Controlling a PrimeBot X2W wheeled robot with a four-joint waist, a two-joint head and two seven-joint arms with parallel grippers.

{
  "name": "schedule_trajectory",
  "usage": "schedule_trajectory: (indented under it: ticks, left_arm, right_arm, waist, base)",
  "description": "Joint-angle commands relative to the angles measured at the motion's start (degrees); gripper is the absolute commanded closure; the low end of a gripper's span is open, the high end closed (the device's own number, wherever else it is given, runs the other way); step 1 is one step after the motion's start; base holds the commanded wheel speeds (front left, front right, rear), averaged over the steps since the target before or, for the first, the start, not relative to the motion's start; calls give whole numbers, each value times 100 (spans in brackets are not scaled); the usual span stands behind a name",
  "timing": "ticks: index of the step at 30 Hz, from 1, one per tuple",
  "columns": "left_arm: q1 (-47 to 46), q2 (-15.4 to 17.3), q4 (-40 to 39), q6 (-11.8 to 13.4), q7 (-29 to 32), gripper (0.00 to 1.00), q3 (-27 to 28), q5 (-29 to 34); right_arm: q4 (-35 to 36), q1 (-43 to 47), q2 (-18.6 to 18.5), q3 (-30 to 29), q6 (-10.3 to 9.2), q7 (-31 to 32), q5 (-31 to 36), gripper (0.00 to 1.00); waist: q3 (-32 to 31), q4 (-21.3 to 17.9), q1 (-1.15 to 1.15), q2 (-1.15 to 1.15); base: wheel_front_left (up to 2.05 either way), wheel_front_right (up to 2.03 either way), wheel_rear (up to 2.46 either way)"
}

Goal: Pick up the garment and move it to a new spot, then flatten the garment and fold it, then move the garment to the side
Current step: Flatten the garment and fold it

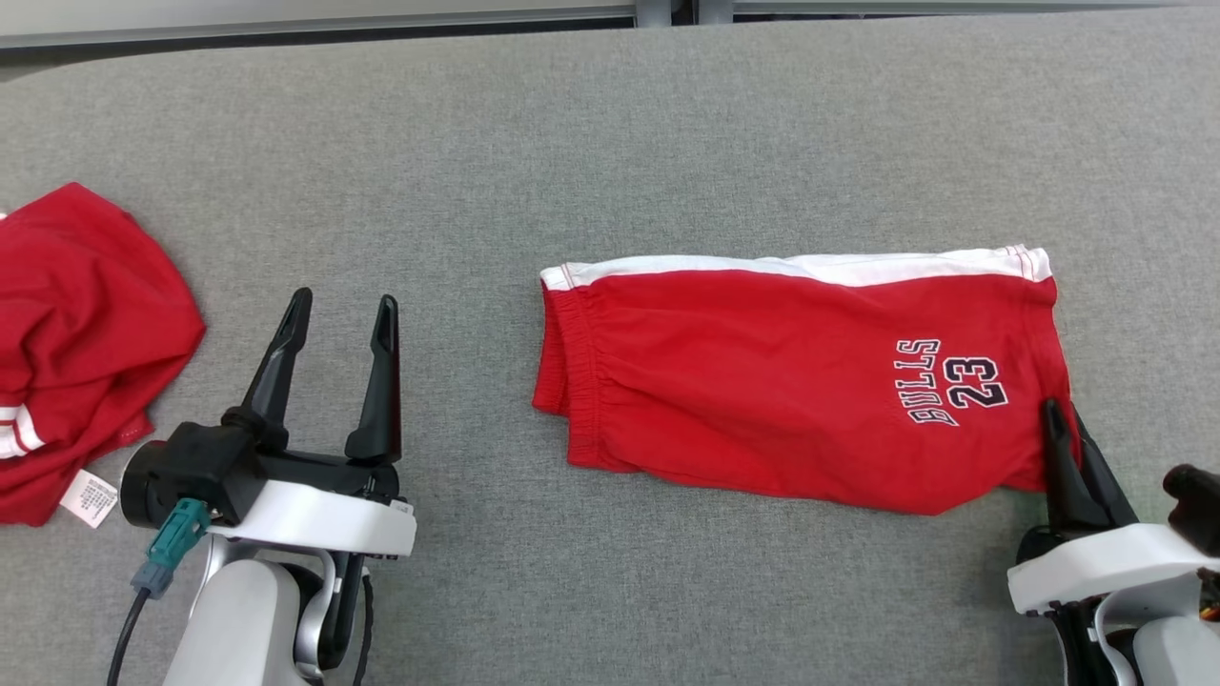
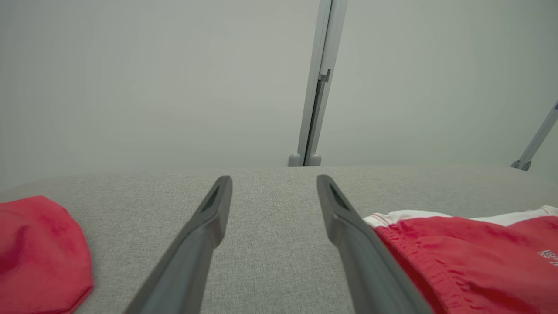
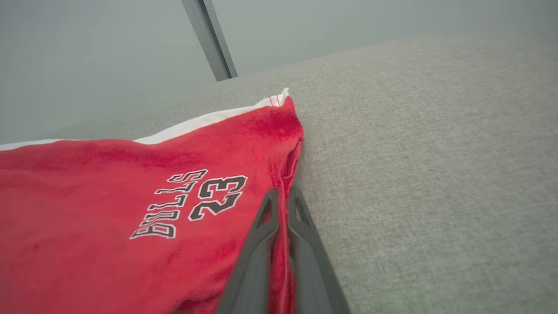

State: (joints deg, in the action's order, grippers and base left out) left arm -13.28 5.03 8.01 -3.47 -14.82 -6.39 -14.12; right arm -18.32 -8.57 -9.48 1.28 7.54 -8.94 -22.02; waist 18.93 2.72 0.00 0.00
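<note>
The shorts (image 1: 791, 372) lie flat on the grey desk (image 1: 610, 143), right of centre in the head view. Their elastic waistband points toward the middle of the frame and the leg hem toward the right edge, with a white stripe along the upper side and "BULLS 23" printed near the hem. They look folded lengthwise 1 time already, so I judge the step in hand to be the crosswise fold, hem over to waistband. The right end effector (image 1: 1063, 412), at the lower right of the frame, has its 2 fingers pressed together on the lower right hem corner, and the right wrist view shows red cloth caught between them. With only 1 corner held, the far hem corner by the stripe will probably lag and twist, so the lift should be low and the carry straight toward the waistband. The left end effector (image 1: 343, 300), at the lower left, has its fingers spread wide and empty over bare desk, well apart from the shorts; it could pin the waistband. A second crumpled red garment (image 1: 76, 314) with a white tag (image 1: 89, 497) lies at the far left and is best left alone.
</note>
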Motion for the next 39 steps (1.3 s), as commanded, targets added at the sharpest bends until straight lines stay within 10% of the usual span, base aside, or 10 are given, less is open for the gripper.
schedule_trajectory:
  ticks: [1,12,27,28,30,39]
  left_arm:
    - [37,25,7,20,-1,0,5,-10]
    - [11,-9,49,69,4,0,-86,-79]
    - [-108,-98,183,93,-30,0,-270,-145]
    - [-114,-79,194,105,-31,0,-272,-101]
    - [-119,-73,207,115,-36,0,-270,-73]
    - [-82,-37,181,172,-39,0,-167,-37]
  right_arm:
    - [40,-36,-26,4,-10,18,21,100]
    - [1362,-860,153,1461,-5,758,117,100]
    - [97,-1324,421,3352,-5,835,-304,100]
    - [65,-1331,433,3369,-5,788,-359,86]
    - [-35,-1358,400,3413,-5,696,-357,1]
    - [516,-1485,82,3611,-5,-105,-509,0]
  waist:
    - [-20,17,0,0]
    - [-150,191,0,0]
    - [-75,494,0,0]
    - [-66,494,0,0]
    - [-63,492,0,0]
    - [-128,415,0,0]
  base:
    - [0,0,0]
    - [0,0,0]
    - [0,0,0]
    - [0,0,0]
    - [0,0,0]
    - [0,0,0]
